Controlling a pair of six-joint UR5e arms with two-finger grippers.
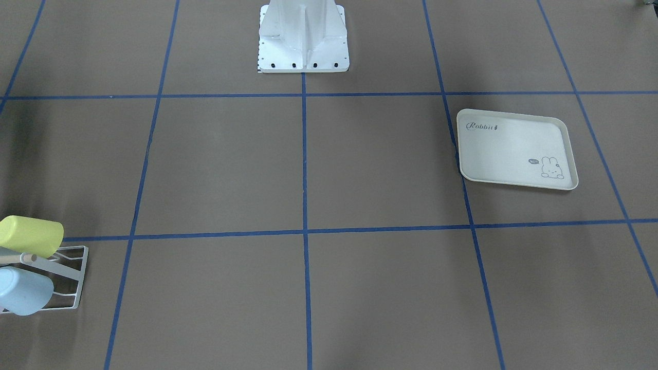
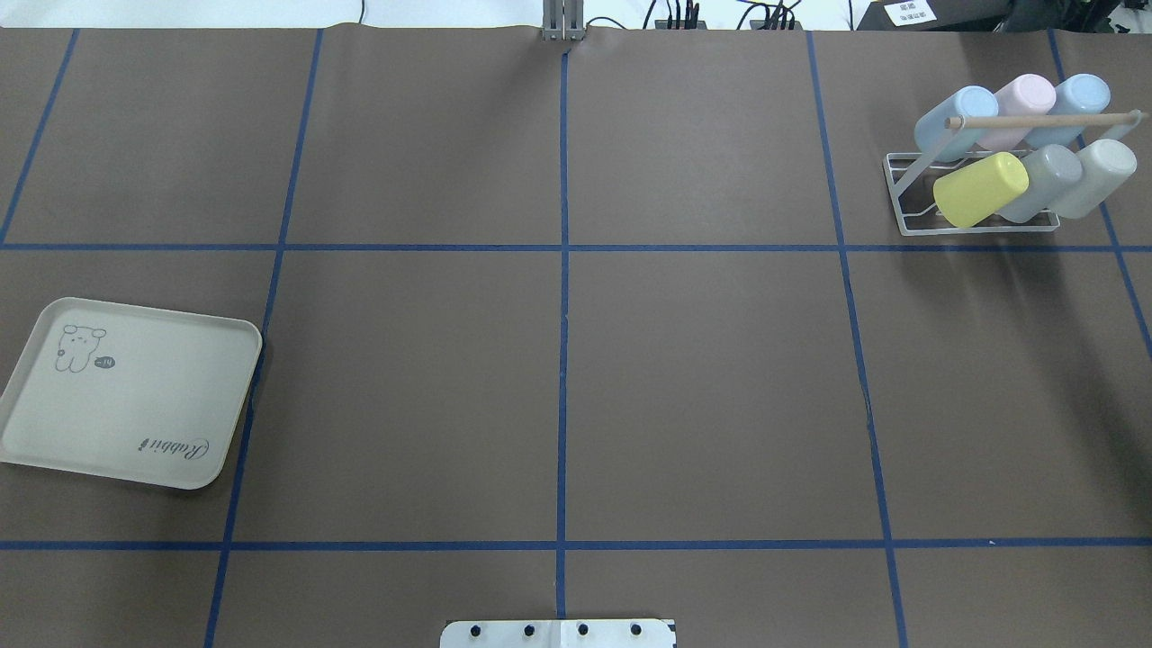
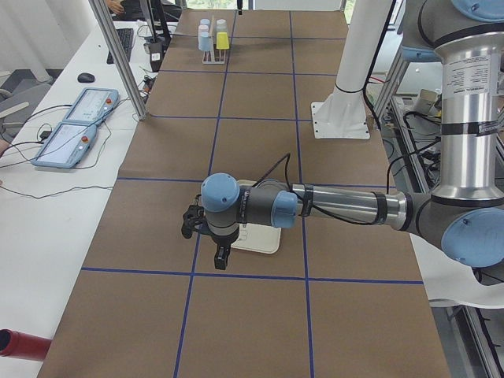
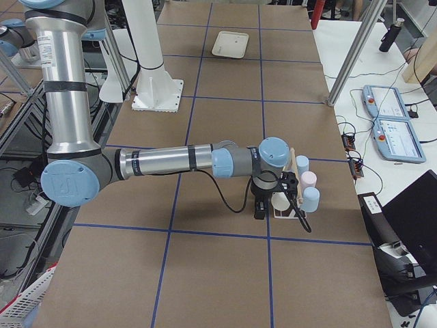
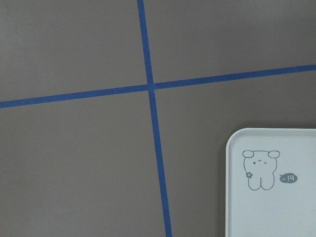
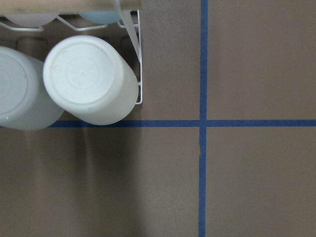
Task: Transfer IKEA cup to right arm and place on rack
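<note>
- Brown matte paper covers the table, ruled into large squares by blue tape. A white metal pedestal with a flat bolted foot stands at the robot-side edge.
- A rack of thin white wire sits near the table's far right corner, with a light wooden dowel running along its top.
- Six smooth, tapered plastic cups lean on its prongs, bases up.
  - Far row: a light blue cup, a pink cup and a second light blue cup.
  - Near row: a yellow cup, a grey cup and an off-white cup.
- The right wrist camera looks straight down on the off-white cup's round flat base, which carries faint moulded rings, at the rack's corner.
- The right gripper hangs fingers-down just beside the rack's end. Only the side view shows it, and its fingers are spread fully open.
- A cream tray, rectangular with rounded corners and a raised rim, lies slightly askew near the table's left edge. It is printed with a rabbit and the word "Rabbit".
- The left gripper hangs fingers-down, seemingly over the tray's outer edge. It too is fully open.
</note>
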